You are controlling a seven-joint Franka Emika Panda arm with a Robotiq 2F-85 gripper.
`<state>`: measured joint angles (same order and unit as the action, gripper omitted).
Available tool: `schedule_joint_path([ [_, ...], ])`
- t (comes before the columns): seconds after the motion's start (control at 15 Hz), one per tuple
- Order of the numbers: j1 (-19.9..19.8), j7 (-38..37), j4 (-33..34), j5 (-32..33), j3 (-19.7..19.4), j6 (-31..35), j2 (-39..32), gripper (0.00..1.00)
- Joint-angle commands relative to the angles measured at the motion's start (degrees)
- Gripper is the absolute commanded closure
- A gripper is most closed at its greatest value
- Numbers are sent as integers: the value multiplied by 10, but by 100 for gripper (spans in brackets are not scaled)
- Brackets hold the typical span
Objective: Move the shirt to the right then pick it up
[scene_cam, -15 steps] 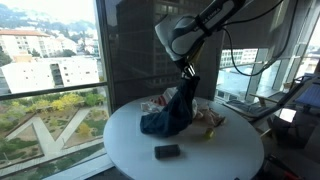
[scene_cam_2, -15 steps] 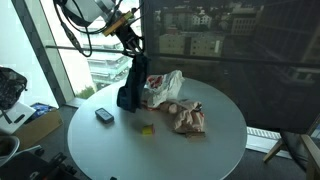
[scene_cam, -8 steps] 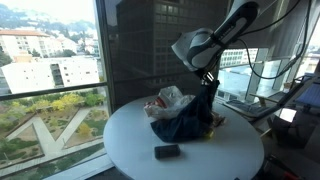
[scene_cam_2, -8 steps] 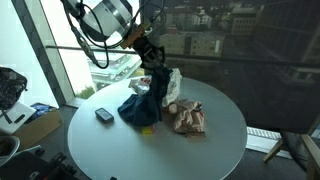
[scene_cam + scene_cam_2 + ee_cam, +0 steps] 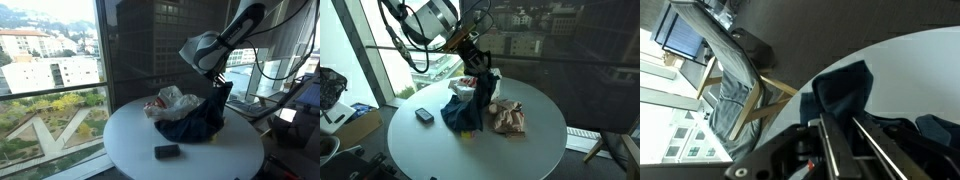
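One dark blue shirt [image 5: 192, 123] hangs crumpled from the pincer [image 5: 218, 88].

shirt [image 5: 465, 110]: dark blue, crumpled
grip: top end pinched in the hand [image 5: 481, 78]
pose: hangs in folds, lower part heaped on the white tabletop [image 5: 542, 132]
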<state>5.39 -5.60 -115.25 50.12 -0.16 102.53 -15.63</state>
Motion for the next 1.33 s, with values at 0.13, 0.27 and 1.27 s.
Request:
schedule_joint_path([
  [0.13,-19,-2,-37,-30,6,-21,46,61],
  [0.27,-21,-8,-41,-37,6,-17,51,47],
  [1.27,9,-116,-97,-295,49,138,112,1],
])
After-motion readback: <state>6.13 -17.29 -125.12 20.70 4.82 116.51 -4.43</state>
